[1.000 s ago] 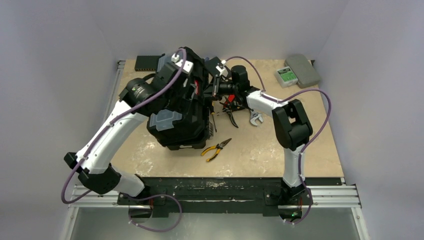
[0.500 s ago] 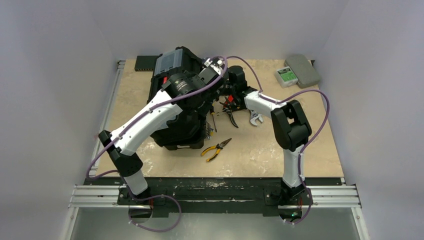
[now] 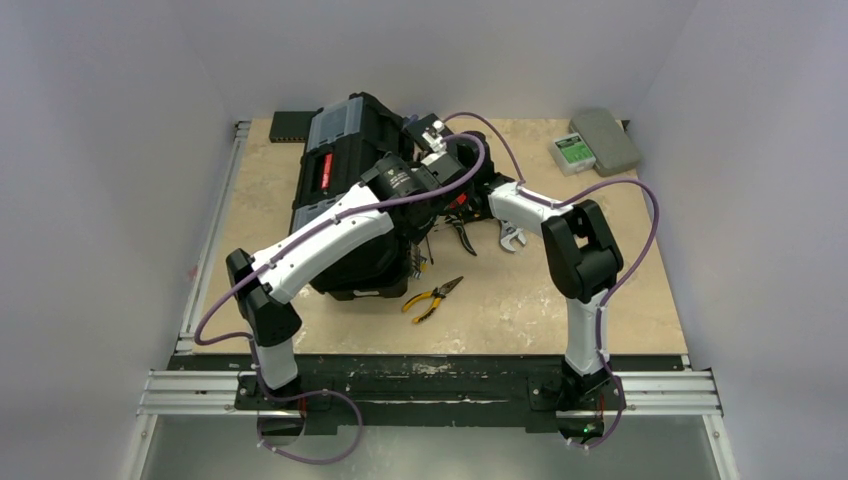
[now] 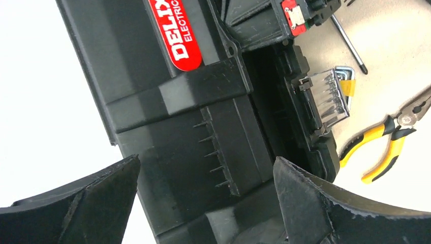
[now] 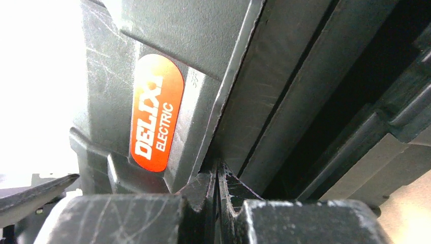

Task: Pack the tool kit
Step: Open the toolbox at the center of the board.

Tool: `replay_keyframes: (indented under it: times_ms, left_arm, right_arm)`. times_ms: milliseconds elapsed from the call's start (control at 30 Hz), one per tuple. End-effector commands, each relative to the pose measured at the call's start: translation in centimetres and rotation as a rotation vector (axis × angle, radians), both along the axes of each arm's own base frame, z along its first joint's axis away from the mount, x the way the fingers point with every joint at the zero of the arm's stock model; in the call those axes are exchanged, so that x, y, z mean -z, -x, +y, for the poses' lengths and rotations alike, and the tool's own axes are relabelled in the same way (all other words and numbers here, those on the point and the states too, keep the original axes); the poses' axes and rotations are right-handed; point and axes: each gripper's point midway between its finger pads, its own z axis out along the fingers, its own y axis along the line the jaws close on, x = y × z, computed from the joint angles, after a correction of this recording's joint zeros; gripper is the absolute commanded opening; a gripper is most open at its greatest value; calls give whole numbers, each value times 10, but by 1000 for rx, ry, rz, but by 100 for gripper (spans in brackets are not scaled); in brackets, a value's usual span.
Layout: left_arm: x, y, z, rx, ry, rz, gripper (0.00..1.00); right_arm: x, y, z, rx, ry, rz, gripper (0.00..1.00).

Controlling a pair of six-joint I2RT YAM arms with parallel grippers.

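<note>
The black toolbox (image 3: 340,170) sits at the table's middle left with its lid lowered; a dark gap stays along its right side. Its red label shows in the left wrist view (image 4: 175,30) and the right wrist view (image 5: 152,117). My left gripper (image 3: 432,150) reaches over the box and is open and empty (image 4: 206,165). My right gripper (image 3: 462,175) is shut, its tips (image 5: 218,175) against the lid's edge. Yellow pliers (image 3: 432,297) lie in front of the box. Red-and-black pliers (image 3: 460,225) and a wrench (image 3: 512,236) lie to its right.
A silver bit holder (image 4: 330,96) sticks out at the box's opening, a screwdriver (image 4: 348,43) beyond it. A grey case (image 3: 608,138) with a green-labelled device (image 3: 572,150) stands at the back right. A flat black box (image 3: 295,125) lies at the back left.
The raised lid has come down onto the box. My left gripper has shifted a little to the right over the box's top. The right arm has stayed put.
</note>
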Motion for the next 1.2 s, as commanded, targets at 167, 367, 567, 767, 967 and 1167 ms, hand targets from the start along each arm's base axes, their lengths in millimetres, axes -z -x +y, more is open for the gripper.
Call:
replay_keyframes:
  times_ms: [167,367,567,767,967,1167]
  left_arm:
    - [-8,32,11,42,-103,-51,100]
    - [-8,39,31,14,-261,-112,100]
    - [-10,36,43,-43,-358,-171,100]
    - [3,36,38,-38,-344,-151,95]
    - [-15,32,53,-98,-325,-195,90]
    - [-34,28,68,-125,-235,-221,84]
  right_arm:
    - [-69,24,13,-108,-137,-162,0]
    - [-65,25,13,-112,-134,-158,0]
    - [-65,26,12,-114,-133,-158,0]
    - [-62,27,10,-107,-124,-157,0]
    - [-41,14,2,-31,-39,-137,6]
    - [-27,-2,-14,76,73,-146,32]
